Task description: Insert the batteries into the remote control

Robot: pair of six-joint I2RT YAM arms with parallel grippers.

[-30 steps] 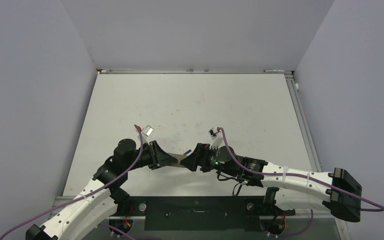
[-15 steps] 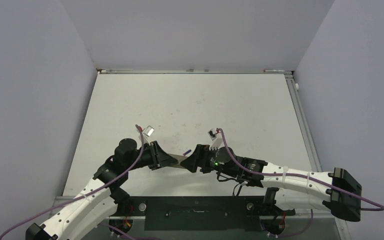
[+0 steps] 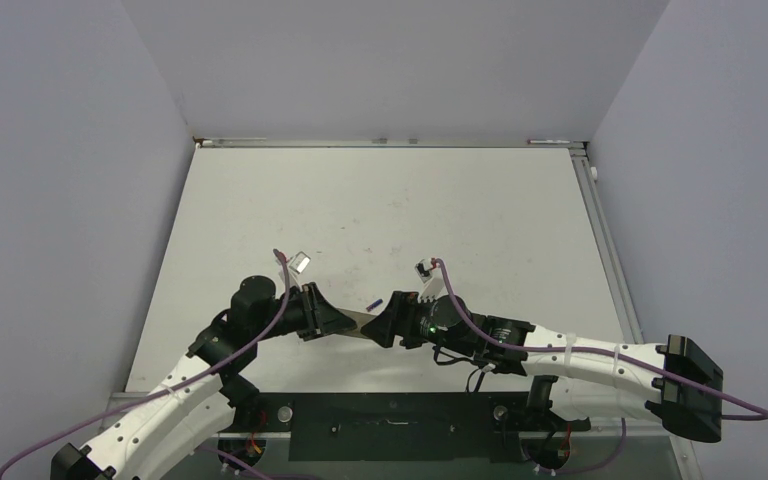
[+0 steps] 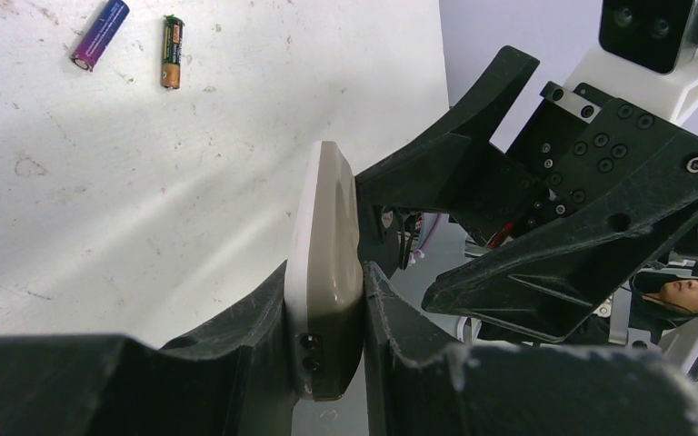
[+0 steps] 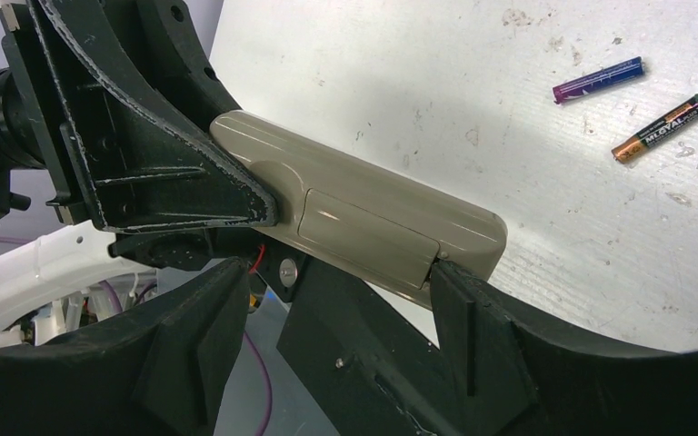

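My left gripper (image 4: pixel 327 283) is shut on the remote control (image 4: pixel 325 245) and holds it edge-up above the table; in the top view (image 3: pixel 362 322) it bridges the two grippers. Its greyish-beige back with the closed battery cover (image 5: pixel 368 227) faces my right wrist camera. My right gripper (image 5: pixel 336 289) is open around the remote's free end, and its right fingertip (image 5: pixel 450 286) touches the cover's edge. The purple-blue battery (image 5: pixel 597 79) and the brownish-gold battery (image 5: pixel 662 127) lie side by side on the table beyond the remote, also in the left wrist view (image 4: pixel 100 34) (image 4: pixel 173 64).
The white table (image 3: pixel 390 200) is walled in on three sides. Both arms meet near its front edge, close above the dark base plate (image 3: pixel 390 425). The right gripper's black body (image 4: pixel 545 182) fills the space just past the remote.
Both wrists have shifted very slightly. The remote stays clamped in my left gripper and the batteries have not moved.
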